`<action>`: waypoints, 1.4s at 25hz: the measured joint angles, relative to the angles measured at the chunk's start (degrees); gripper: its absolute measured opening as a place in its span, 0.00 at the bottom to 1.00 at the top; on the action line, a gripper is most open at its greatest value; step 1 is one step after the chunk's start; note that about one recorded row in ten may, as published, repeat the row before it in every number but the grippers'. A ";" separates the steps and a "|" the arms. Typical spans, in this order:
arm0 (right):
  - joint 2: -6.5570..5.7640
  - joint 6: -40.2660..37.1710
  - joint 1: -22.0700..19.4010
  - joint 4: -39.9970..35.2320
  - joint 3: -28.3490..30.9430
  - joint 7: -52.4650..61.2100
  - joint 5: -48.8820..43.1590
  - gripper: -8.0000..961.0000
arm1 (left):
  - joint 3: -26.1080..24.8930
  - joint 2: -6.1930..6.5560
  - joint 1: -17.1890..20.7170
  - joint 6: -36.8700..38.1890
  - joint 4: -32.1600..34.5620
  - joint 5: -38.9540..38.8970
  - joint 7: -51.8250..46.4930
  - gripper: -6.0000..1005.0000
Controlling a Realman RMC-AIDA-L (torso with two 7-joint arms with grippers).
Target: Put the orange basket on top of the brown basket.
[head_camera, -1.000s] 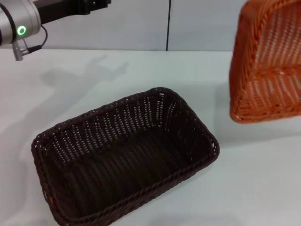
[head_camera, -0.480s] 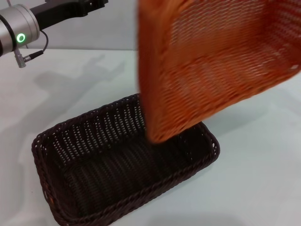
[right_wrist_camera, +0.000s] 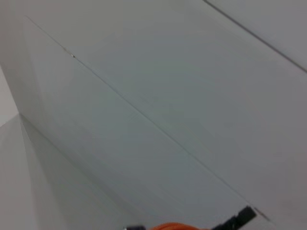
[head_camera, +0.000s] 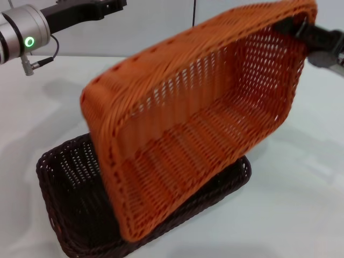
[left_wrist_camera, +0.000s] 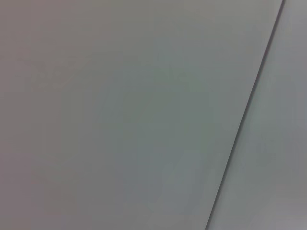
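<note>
Orange basket [head_camera: 199, 134] swung over brown basket [head_camera: 64, 177] | right pincer [head_camera: 299, 28] clamps rim

Prob. a lab/test cell: bare white table [head_camera: 301, 215], plain grey wall panels [head_camera: 156, 27].

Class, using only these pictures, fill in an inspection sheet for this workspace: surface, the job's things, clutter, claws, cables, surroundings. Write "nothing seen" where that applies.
Surface: white table, bare where visible.
Orange basket: held in the air, steeply tilted, opening facing the camera, its low end over the brown basket; contact cannot be told.
Brown basket: upright on the table, largely hidden behind the orange one.
Clutter: nothing seen.
Right claw: at the orange basket's raised far rim, gripping it.
Left claw: in view, open and empty; the left arm is raised at the upper left, green light on.
Cables: a thin cable loops under the left arm.
Surroundings: pale wall panels with a dark seam.
</note>
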 joint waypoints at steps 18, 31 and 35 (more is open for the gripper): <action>0.20 4.07 2.58 9.70 -8.14 -9.80 -0.30 0.39 | 0.08 -0.56 -0.94 0.65 1.90 -0.16 1.39 0.84; -2.00 8.06 -2.03 7.91 -4.16 -10.01 0.03 0.78 | -0.05 -0.88 -0.60 0.47 1.47 -1.00 2.14 0.84; -2.21 11.04 -5.83 7.16 6.89 -14.15 0.12 0.88 | -0.08 -0.92 -0.31 0.40 1.31 -2.66 2.83 0.84</action>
